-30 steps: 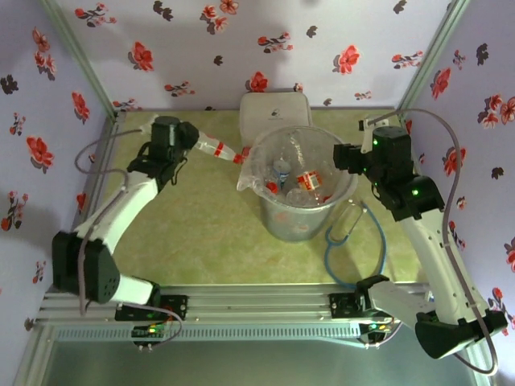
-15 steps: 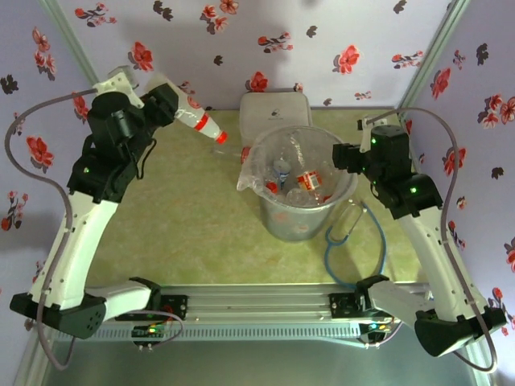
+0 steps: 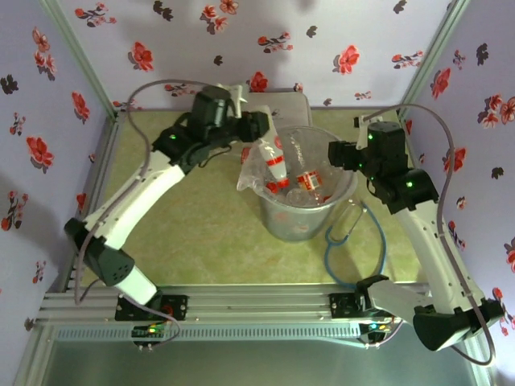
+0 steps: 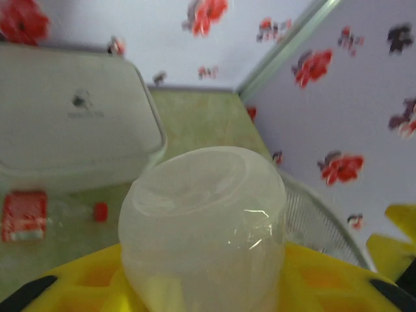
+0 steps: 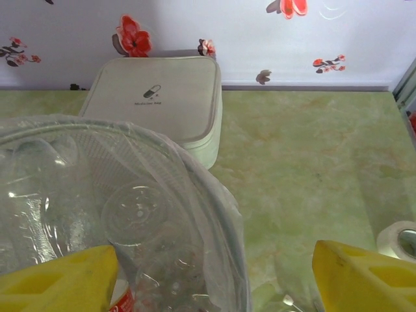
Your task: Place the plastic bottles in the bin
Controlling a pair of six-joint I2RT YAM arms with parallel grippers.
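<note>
While you watch from above, the left fingers (image 3: 260, 129) grip a bottle over the bin, and the right fingers (image 3: 334, 153) stand spread and empty.

The green table (image 3: 201, 233) carries the grey, bag-lined bin (image 3: 294, 221), which sits beneath both sets of fingers, its rim just below the right ones. The white box (image 3: 276, 108) lies beyond the left fingers, behind the bin. The held bottle (image 3: 276, 165), red-labelled, slants down from the left fingers over the bin's left side, its clear base facing your left wrist camera. More bottles (image 3: 310, 181) lie in the bin between the two sets of fingers. A red-capped bottle (image 4: 26, 214) lies on the table below the left fingers, beside the box.
</note>
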